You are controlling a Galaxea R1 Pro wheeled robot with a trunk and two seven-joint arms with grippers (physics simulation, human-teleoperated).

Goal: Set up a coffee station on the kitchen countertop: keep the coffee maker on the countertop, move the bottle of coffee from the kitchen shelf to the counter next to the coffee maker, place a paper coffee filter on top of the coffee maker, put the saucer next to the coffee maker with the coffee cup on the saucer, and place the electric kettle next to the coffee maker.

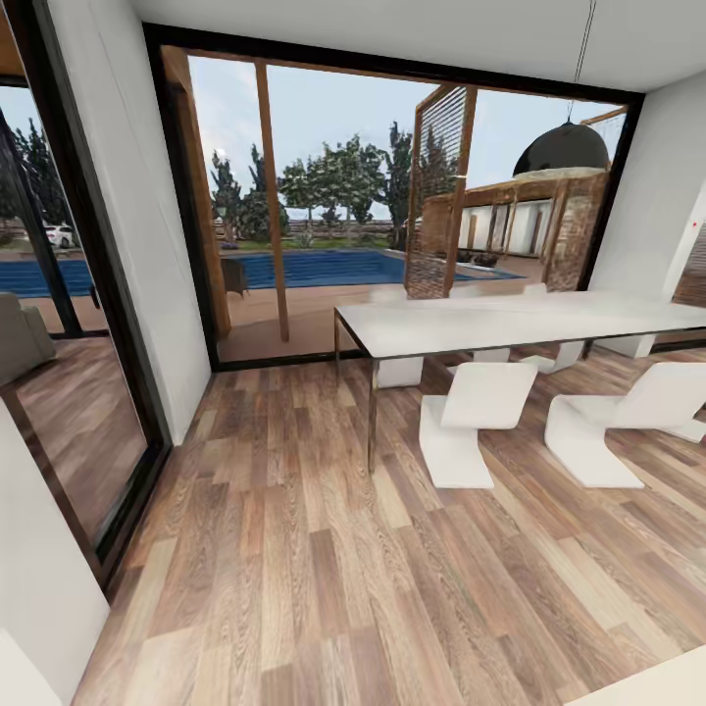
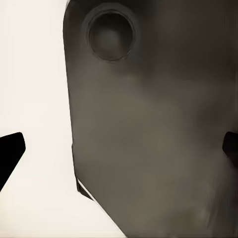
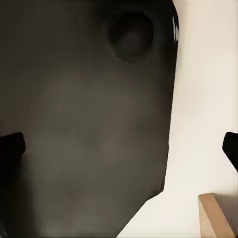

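Observation:
The countertop, the kitchen shelf, the coffee maker and the other coffee things are out of view; the head view looks into a dining room. In the left wrist view my left gripper (image 2: 119,151) is open, its black fingertips (image 2: 10,154) far apart, with a dark grey body panel (image 2: 148,129) and a white surface behind them. My right gripper (image 3: 120,148) is open too, its fingertips (image 3: 10,148) spread wide over the same kind of dark panel (image 3: 89,124). Nothing sits between either pair of fingers.
A long white dining table (image 1: 510,324) stands ahead to the right, with white chairs (image 1: 471,422) (image 1: 618,427) on its near side. Wood floor (image 1: 294,549) stretches ahead to a black-framed glass wall (image 1: 294,196). A white wall (image 1: 147,245) and a dark glass panel (image 1: 78,431) are at left.

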